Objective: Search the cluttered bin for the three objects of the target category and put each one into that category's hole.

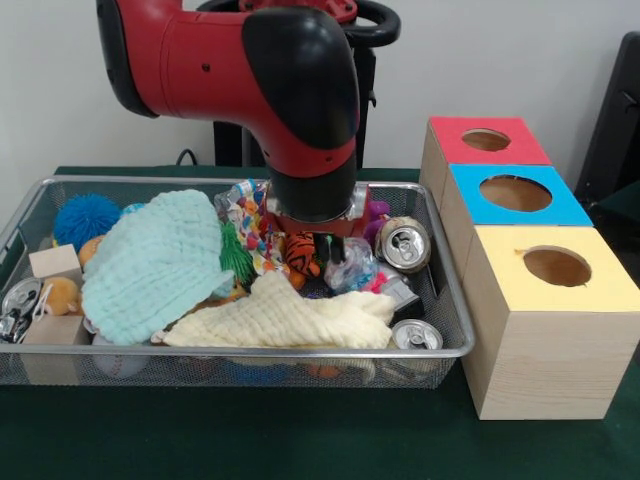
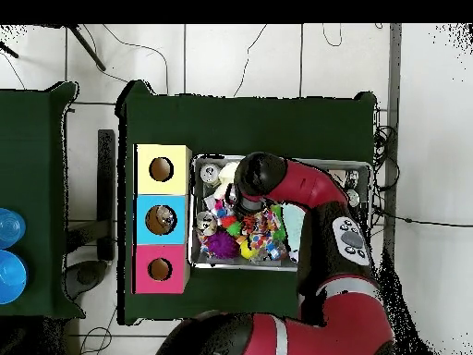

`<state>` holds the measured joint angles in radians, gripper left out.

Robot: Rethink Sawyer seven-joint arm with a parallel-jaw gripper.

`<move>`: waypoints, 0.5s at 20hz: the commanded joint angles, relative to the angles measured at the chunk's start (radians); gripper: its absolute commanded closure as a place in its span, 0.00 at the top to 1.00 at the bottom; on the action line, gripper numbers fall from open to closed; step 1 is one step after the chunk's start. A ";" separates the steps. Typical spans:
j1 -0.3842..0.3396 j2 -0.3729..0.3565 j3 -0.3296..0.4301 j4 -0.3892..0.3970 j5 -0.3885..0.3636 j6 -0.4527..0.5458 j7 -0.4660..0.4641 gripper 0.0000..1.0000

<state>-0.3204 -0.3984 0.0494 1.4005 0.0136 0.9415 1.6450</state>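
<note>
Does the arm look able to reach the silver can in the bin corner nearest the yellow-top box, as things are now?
Probably yes. The can lies uncovered on top; the pale yellow cloth only borders its side. The bin wall stands close, so coming from above seems best.

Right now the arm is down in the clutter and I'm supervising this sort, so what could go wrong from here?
1. The red and black arm's gripper sits among patterned cloths and toys; its jaws are down in the clutter, so it may snag the colourful patterned cloth instead of a bottle.
2. The crumpled clear plastic piece beside it lies against the silver aluminium can; a pull could drag that along.
3. The pale mint cloth and cream cloth cover much of the silver wire-mesh bin, possibly hiding targets.
</note>
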 commanded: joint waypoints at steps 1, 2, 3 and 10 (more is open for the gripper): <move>0.017 -0.050 0.023 0.037 0.079 0.139 0.218 0.00; 0.019 -0.054 0.022 0.041 0.085 0.143 0.223 0.00; 0.021 -0.056 0.021 0.044 0.091 0.145 0.227 0.00; 0.041 -0.068 0.010 0.059 0.135 0.151 0.252 0.00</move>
<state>-0.2955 -0.4595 0.0458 1.4006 0.0944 1.0022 1.6456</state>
